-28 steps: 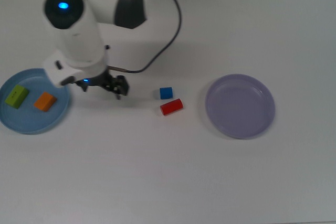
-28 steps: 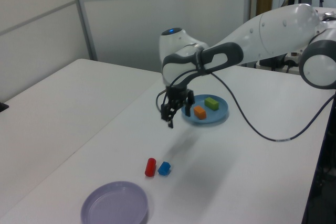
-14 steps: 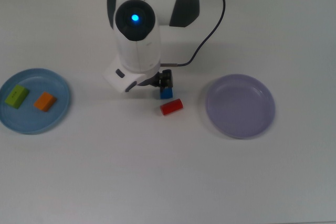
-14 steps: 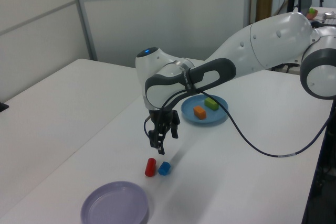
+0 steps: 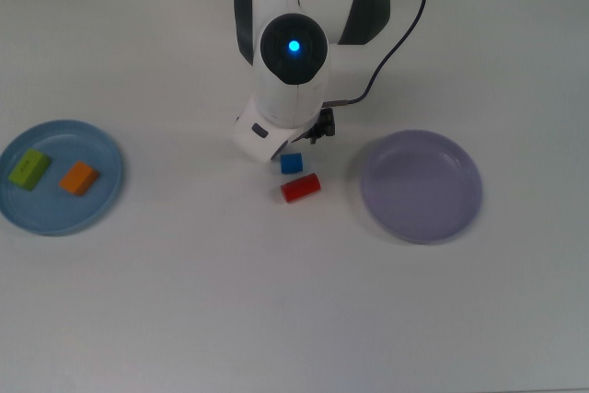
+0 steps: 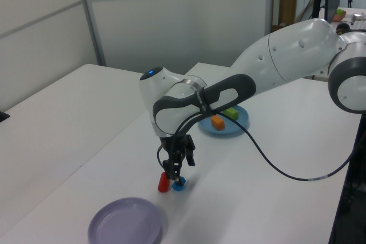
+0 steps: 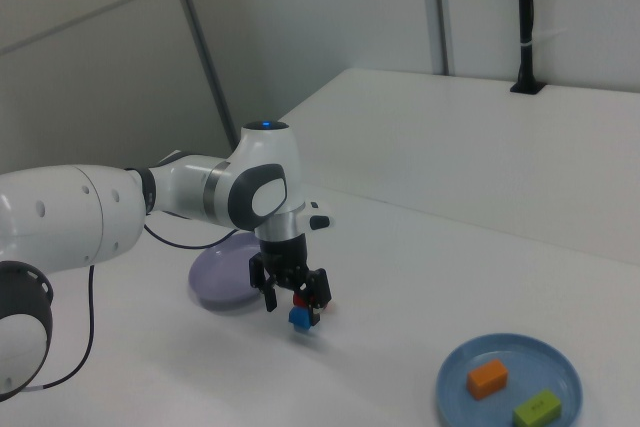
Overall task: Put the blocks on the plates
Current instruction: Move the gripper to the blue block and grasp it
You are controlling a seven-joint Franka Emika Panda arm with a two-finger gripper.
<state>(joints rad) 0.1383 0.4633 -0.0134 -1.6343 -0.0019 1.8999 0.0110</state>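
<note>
We find the black two-finger gripper (image 7: 292, 295) open and empty, poised just above the small blue cube (image 7: 300, 319) beside the red cylinder (image 5: 301, 188).

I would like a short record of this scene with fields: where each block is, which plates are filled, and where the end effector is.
lime-green block: on the light blue plate
orange block: on the same plate, beside the green one
blue cube: on the table, between the two plates
red cylinder: lying on the table, next to the blue cube
lavender plate: holds no block
end effector: just above the blue cube, fingers open, holding nothing
blocks left to place: two
</note>
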